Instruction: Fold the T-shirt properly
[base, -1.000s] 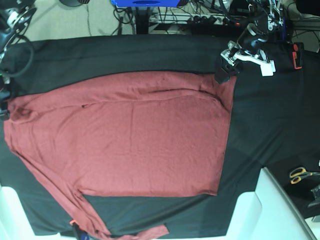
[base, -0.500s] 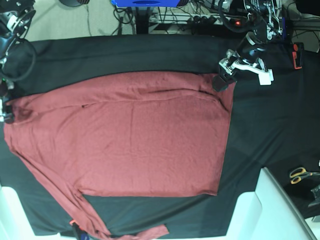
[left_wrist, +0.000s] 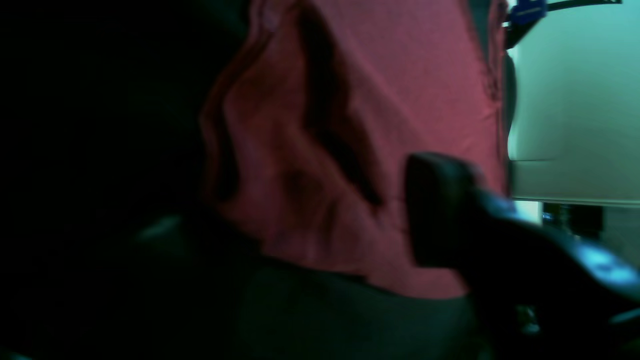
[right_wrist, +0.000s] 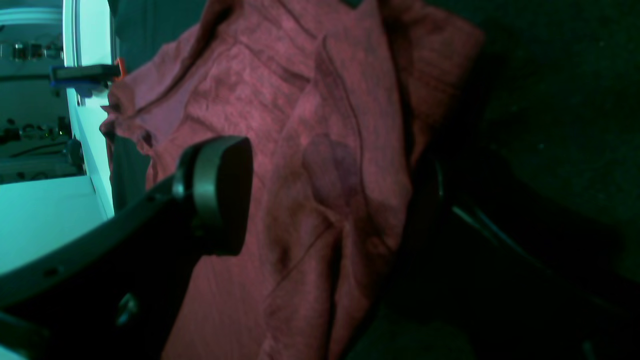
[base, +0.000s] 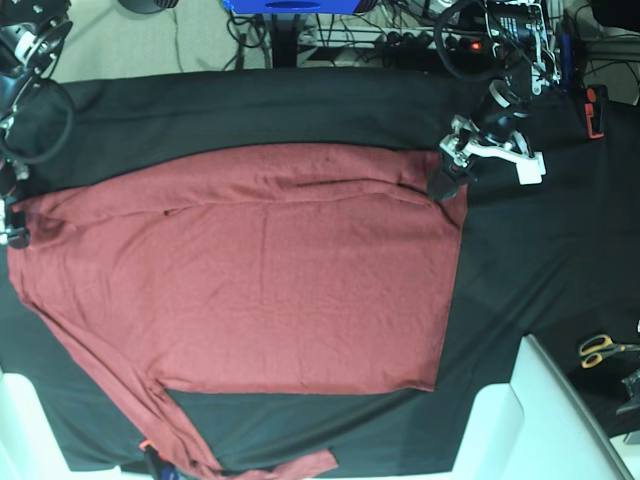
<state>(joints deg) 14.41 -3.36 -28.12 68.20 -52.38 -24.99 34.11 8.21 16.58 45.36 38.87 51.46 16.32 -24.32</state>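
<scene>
Straddling T-shirt (left_wrist: 350, 100) corner, left claw (left_wrist: 320, 200) agape

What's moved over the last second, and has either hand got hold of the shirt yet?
The left hand has come down onto the T-shirt's top corner and begun closing around its edge; a firm hold isn't clear. The right hand has edged down at the opposite end, fingers either side of bunched fabric. The shirt, tablecloth and scissors haven't moved.

both claws low, jaws apart

the left claw (base: 446, 178) reaches down from the top right of the base view, wrist angled inward, one dark finger (left_wrist: 440, 210) showing. the right claw (base: 12, 228) sits at the left edge, its finger (right_wrist: 220, 192) spread wide.
</scene>
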